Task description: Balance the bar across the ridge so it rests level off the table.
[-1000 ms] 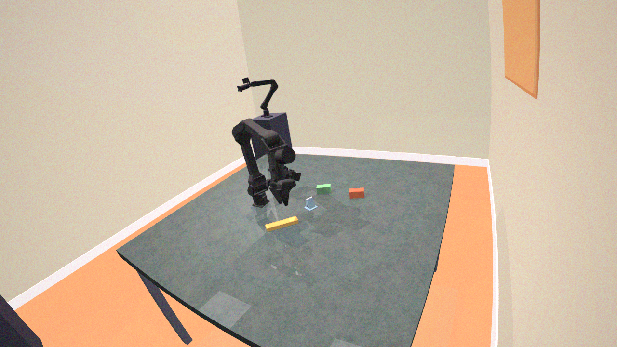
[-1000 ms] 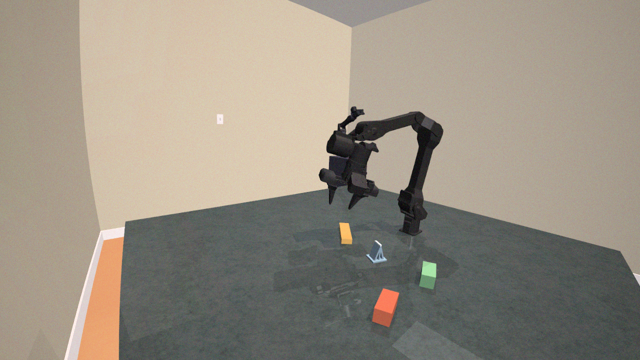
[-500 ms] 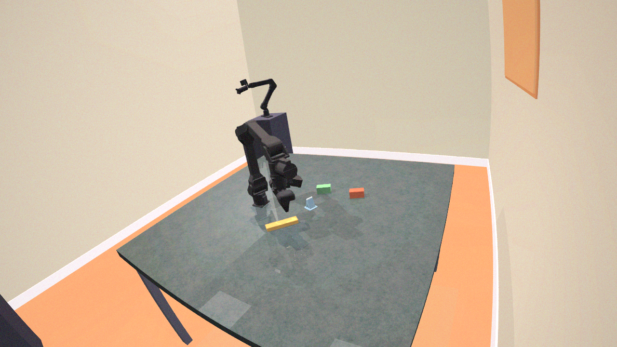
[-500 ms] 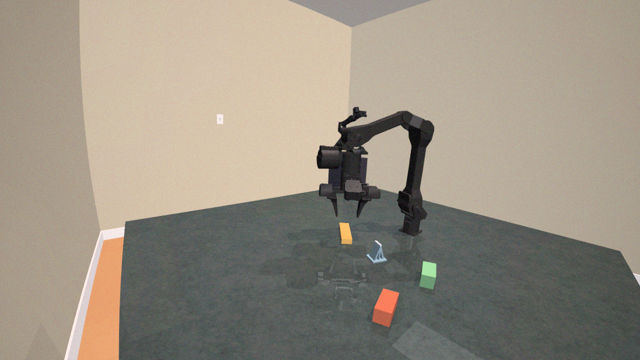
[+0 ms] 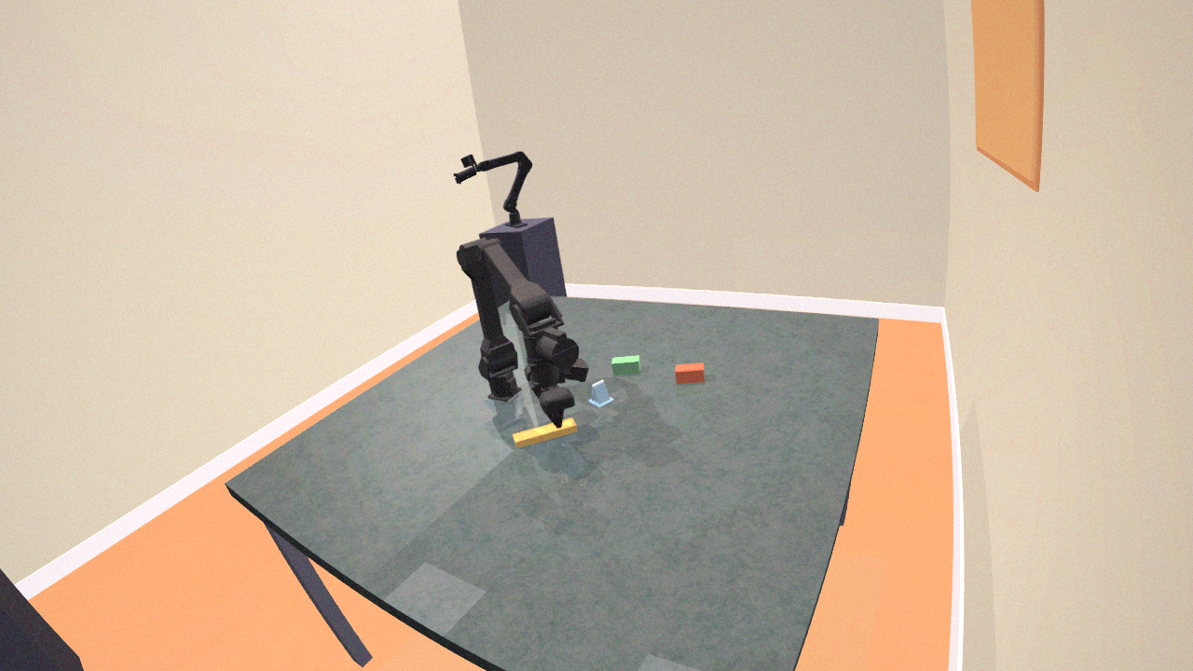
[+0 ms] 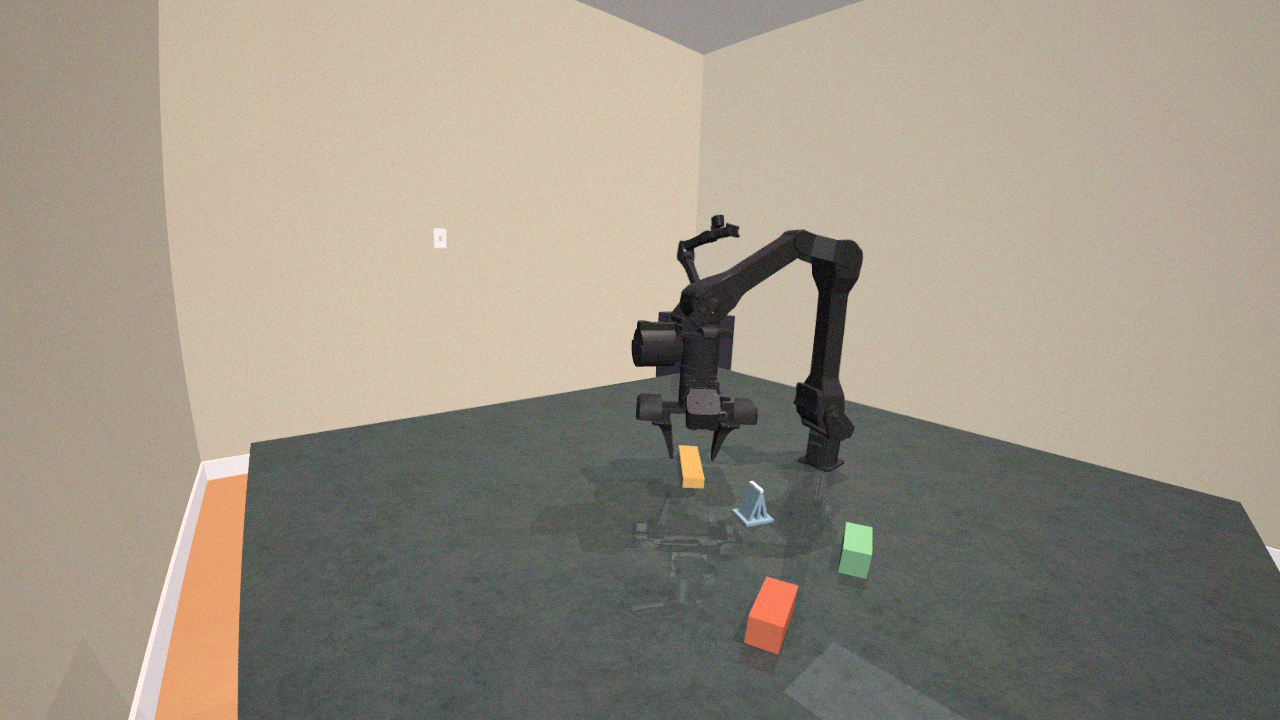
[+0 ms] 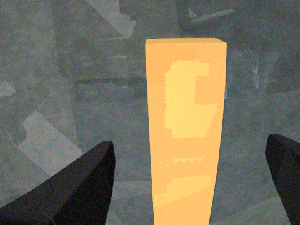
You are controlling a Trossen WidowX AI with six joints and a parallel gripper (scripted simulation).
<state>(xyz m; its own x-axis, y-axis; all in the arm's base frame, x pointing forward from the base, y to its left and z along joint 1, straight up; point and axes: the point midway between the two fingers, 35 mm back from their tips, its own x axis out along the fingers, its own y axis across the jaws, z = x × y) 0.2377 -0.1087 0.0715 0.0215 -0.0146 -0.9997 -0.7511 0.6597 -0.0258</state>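
On the dark green table I count four small things and one arm. One yellow bar lies flat on the surface, all its length down on the table. One pale blue ridge stands just beside it, near but apart from it. Then two blocks: one green block and one red block, both farther out from the arm's base and well apart from the bar.

Over the bar hangs the one gripper, pointing straight down, jaws spread wide with nothing in them. Two dark fingers, one on each side of the bar, and from the wrist view there's clear table showing between each finger and the bar's long edges, so no contact. In the exterior view the tips sit a little above the bar's far end, straddling it.

From the top view the bar lies crosswise under the gripper, with the ridge off to one side toward the green block and red block. A second, smaller arm stands on a dark box behind the table.
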